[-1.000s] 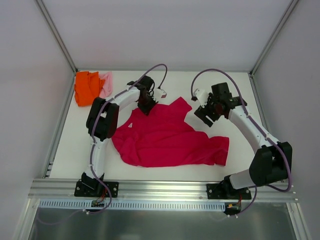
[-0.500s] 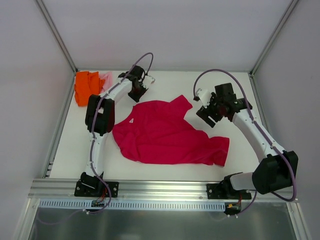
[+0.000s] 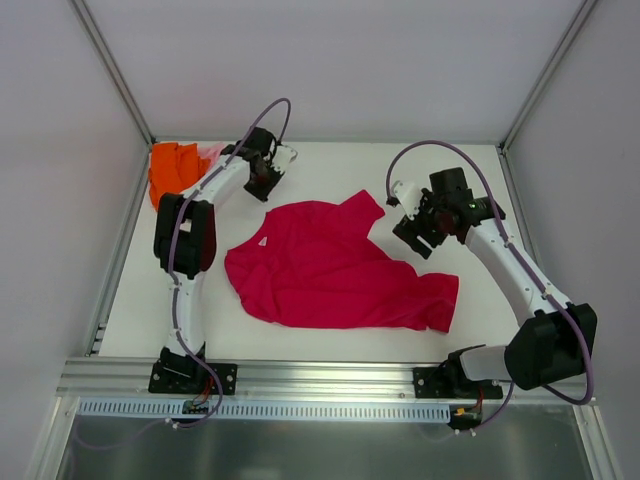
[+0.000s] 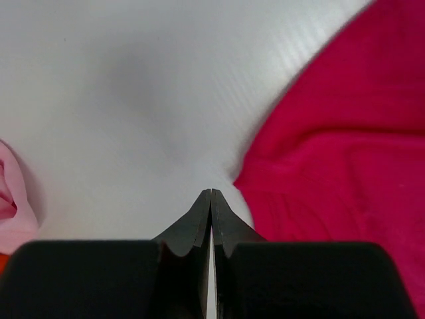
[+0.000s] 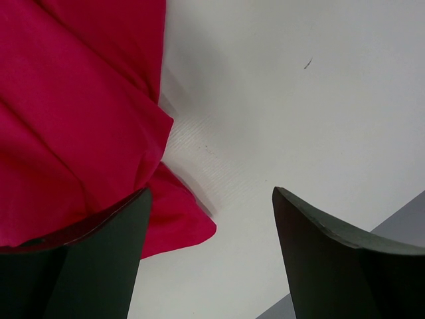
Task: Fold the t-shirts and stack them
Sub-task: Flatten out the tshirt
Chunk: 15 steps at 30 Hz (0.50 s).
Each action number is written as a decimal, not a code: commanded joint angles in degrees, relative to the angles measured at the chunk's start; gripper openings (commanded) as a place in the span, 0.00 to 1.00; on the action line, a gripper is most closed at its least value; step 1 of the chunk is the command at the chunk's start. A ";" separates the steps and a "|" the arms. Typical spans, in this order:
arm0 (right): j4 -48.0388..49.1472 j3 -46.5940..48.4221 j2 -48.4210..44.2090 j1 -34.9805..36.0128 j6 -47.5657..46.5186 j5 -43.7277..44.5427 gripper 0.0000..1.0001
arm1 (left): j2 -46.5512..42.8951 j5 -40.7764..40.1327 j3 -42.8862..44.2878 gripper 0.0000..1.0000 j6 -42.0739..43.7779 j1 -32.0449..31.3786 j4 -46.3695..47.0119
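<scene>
The crimson-red t-shirt (image 3: 330, 270) lies spread and rumpled in the middle of the table. An orange t-shirt (image 3: 170, 172) sits bunched at the back left corner, with a bit of pale pink t-shirt (image 3: 212, 152) beside it. My left gripper (image 3: 262, 188) hangs shut and empty over bare table between that pile and the red shirt's upper edge. In the left wrist view its tips (image 4: 210, 191) meet, with red cloth (image 4: 345, 146) to the right and pink cloth (image 4: 13, 199) at the left edge. My right gripper (image 3: 408, 232) stands open by the red shirt's sleeve (image 5: 80, 119), with nothing between its fingers (image 5: 211, 191).
White walls with metal posts (image 3: 120, 90) close in the table on three sides. An aluminium rail (image 3: 320, 375) runs along the near edge, where both arm bases are bolted. Bare white tabletop (image 3: 450, 170) shows at the back right.
My left gripper has left the red shirt's upper edge and moved back and left toward the orange and pink pile. The right gripper has shifted only slightly.
</scene>
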 commanded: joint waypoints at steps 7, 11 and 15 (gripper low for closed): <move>0.05 -0.33 -1.78 0.38 -0.73 -1.12 0.78 | -9.92 9.10 -4.97 0.00 3.49 -6.37 -0.38; -0.13 -0.07 -0.99 0.39 -0.38 -2.18 0.77 | -7.82 8.14 -5.77 0.00 4.46 -8.92 -0.73; 0.22 -0.33 -0.64 0.39 -0.11 -2.79 0.77 | -2.19 7.78 -2.17 0.00 3.23 -9.72 -3.18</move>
